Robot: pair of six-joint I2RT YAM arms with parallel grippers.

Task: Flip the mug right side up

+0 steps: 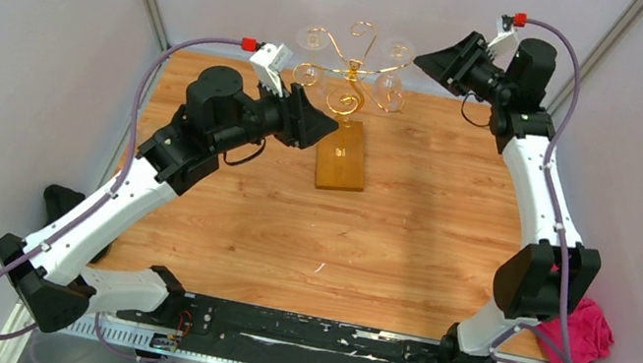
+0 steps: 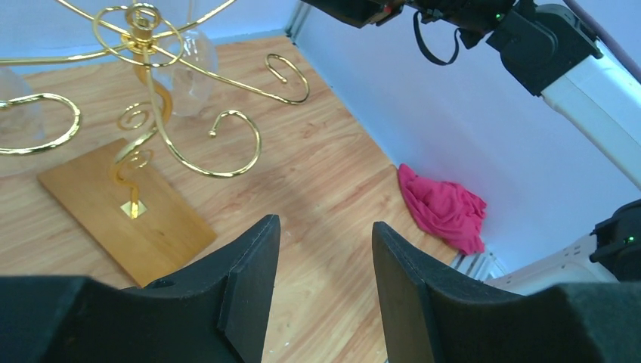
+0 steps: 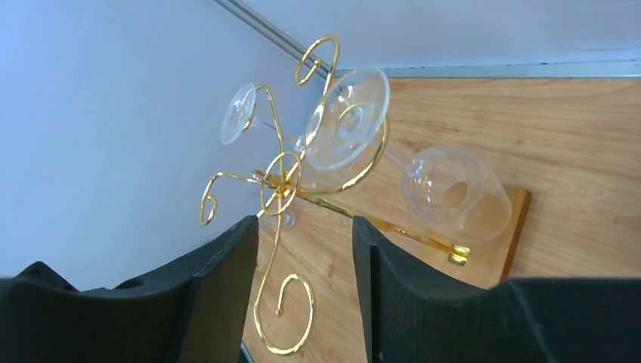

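Observation:
No mug shows in any view. A gold wire rack on a wooden base stands at the back middle of the table, with clear stemmed glasses hanging upside down from its hooks. My left gripper is open and empty, held just left of the rack above its base. In the left wrist view only bare table lies between its fingers. My right gripper is open and empty, raised just right of the rack's top. In the right wrist view a gold hook lies beyond the gap and the glasses hang further off.
A pink cloth lies at the table's near right corner, beside the right arm's base, and also shows in the left wrist view. Grey walls close in the table on the left, back and right. The right arm crosses the left wrist view's top.

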